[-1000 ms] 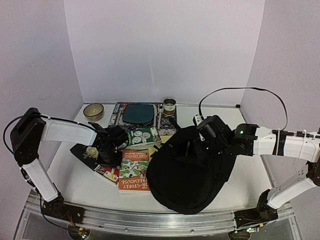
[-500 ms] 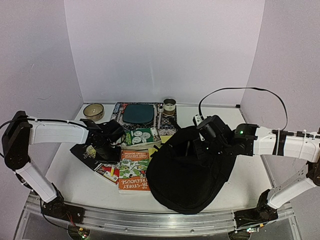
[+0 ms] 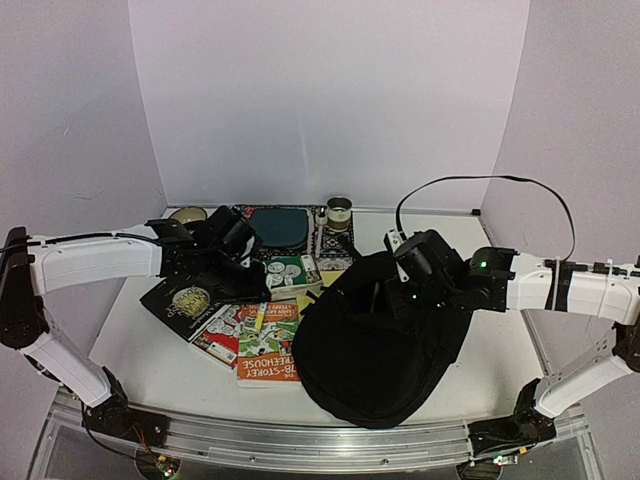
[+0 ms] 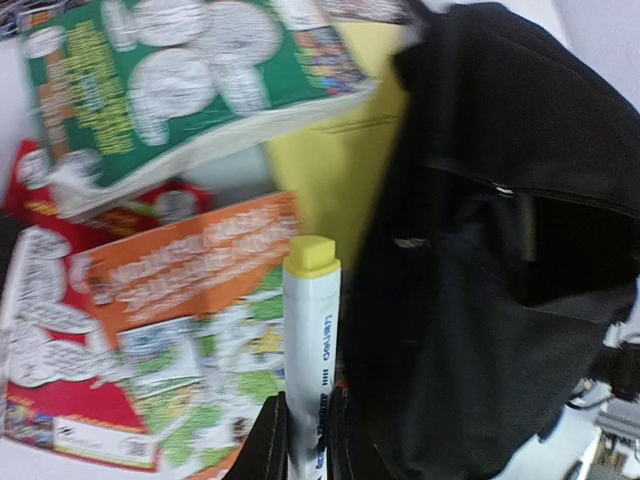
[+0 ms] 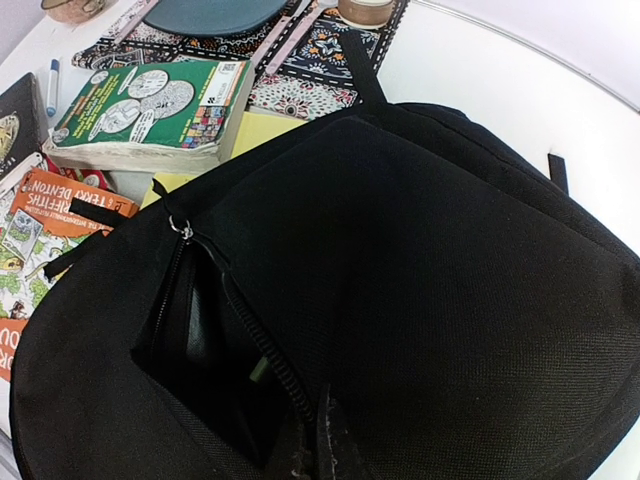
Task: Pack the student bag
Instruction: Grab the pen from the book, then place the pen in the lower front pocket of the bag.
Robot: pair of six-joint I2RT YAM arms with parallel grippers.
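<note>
Left wrist view is showing the left gripper (image 4: 300,415) clamping a white highlighter (image 4: 311,340) with a yellow cap, its print reading "deli". Right wrist view is showing the right gripper (image 5: 314,425) pinching shut on the zipper rim of the student bag (image 5: 450,270), which is filling the frame's centre and right. At the left edge, an orange book (image 5: 55,215) is displaying "TERRY DENTON".

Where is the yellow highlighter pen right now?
In the left wrist view, the highlighter is pinched in the left gripper, above the orange book and just left of the black student bag.
</note>
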